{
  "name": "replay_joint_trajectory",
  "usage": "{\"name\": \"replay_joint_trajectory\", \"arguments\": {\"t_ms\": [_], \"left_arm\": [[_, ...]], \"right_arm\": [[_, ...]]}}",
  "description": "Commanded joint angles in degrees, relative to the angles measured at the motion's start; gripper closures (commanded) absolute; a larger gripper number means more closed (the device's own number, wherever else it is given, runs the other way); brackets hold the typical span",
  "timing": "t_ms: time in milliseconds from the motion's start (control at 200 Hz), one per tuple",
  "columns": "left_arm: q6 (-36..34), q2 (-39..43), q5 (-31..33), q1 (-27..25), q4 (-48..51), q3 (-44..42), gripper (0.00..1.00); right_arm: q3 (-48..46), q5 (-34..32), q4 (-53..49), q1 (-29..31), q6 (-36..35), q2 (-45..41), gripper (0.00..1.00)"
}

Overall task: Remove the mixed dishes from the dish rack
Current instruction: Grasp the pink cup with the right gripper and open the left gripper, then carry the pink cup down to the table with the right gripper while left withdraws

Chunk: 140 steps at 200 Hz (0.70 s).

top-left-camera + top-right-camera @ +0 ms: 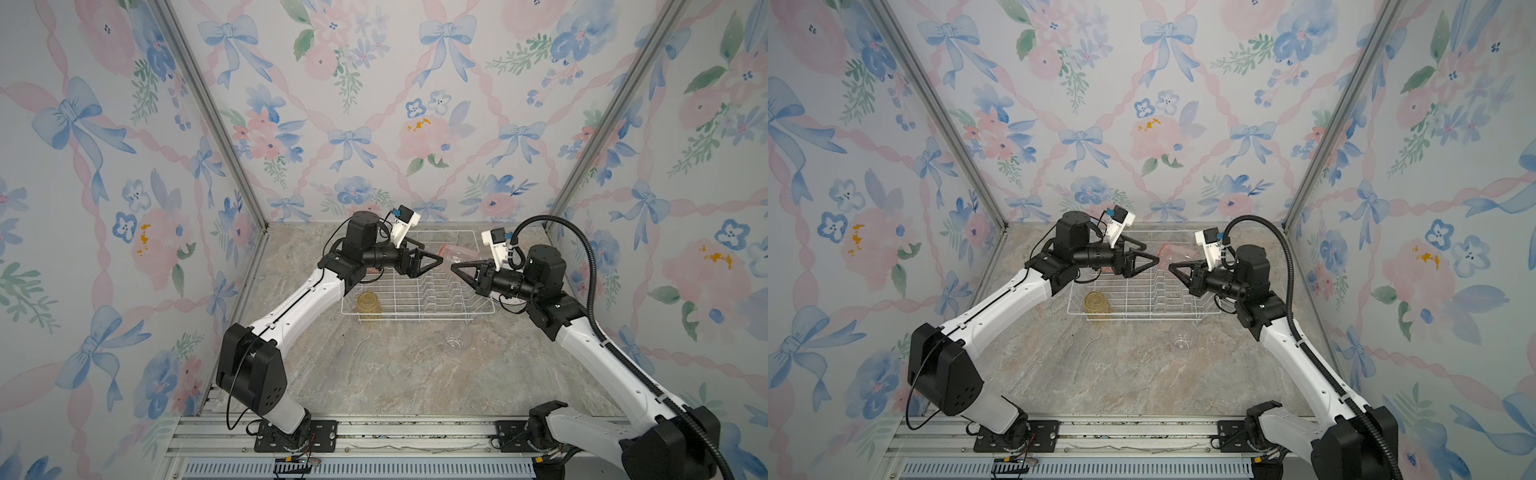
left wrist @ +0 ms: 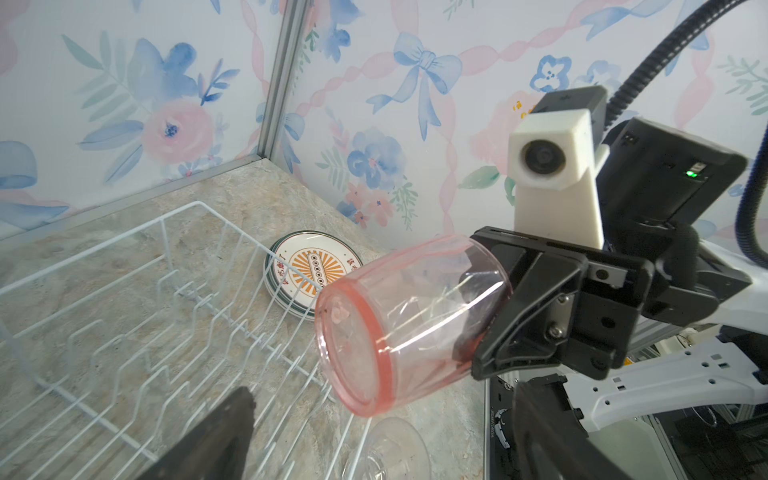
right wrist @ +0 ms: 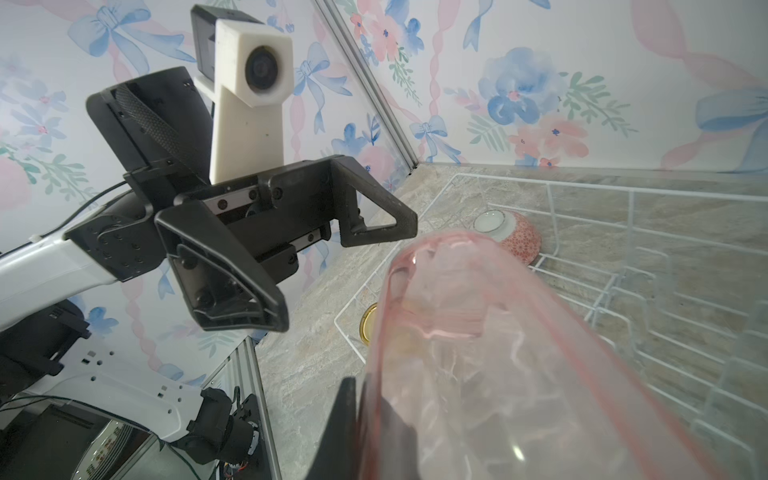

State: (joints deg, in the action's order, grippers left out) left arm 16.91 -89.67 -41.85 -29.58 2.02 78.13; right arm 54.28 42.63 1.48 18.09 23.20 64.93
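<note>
Near edge of table [image 1: 374, 374]: lying bare.
Near-left corner of dish rack [image 1: 419, 312]: yellow tumbler [image 1: 369, 306] blocking.
Outside near-right rack corner: clear tumbler [image 1: 458, 336] sitting.
Above rack: left gripper [image 1: 430, 252], right gripper [image 1: 455, 266], pink tumbler [image 1: 459, 252] crowding.

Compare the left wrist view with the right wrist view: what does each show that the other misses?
Left wrist only: the right gripper shut on the rim of the pink tumbler, an orange-sunburst plate beside the dish rack, a clear tumbler. Right wrist only: the open left gripper, the patterned bowl, the yellow tumbler. Both: pink tumbler, dish rack.
</note>
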Motion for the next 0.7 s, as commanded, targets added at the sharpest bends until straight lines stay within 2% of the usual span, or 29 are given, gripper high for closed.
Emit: {"name": "replay_joint_trajectory", "arguments": {"t_ms": [0, 70, 175, 235, 315, 440, 695], "left_arm": [[-1.54, 2.79, 6.08, 0.58, 0.65, -2.70, 0.08], [-2.91, 5.26, 13.03, 0.59, 2.80, -4.08, 0.08], [-5.32, 9.04, 27.33, 0.62, 7.49, -6.20, 0.08], [-6.19, 10.66, 33.83, 0.57, 10.14, -7.12, 0.08], [-7.00, 12.05, 40.65, 0.56, 13.46, -7.92, 0.08], [-7.07, 13.95, 45.59, 1.05, 15.94, -9.79, 0.08], [-6.71, 17.79, 47.43, 3.55, 17.04, -12.67, 0.07]], "right_arm": [[6.29, -2.34, -11.79, 1.02, -6.61, -0.30, 1.00], [11.15, -7.26, -24.56, 3.93, -13.37, 0.44, 1.00], [18.01, -22.53, -41.10, 12.23, -22.39, 2.21, 1.00], [20.40, -29.17, -46.56, 16.81, -24.49, 3.44, 1.00], [21.94, -33.49, -50.69, 21.57, -25.72, 5.07, 1.00], [23.41, -36.56, -54.47, 27.74, -27.03, 8.09, 1.00], [28.38, -43.75, -60.88, 38.46, -29.86, 20.10, 1.00]]}}
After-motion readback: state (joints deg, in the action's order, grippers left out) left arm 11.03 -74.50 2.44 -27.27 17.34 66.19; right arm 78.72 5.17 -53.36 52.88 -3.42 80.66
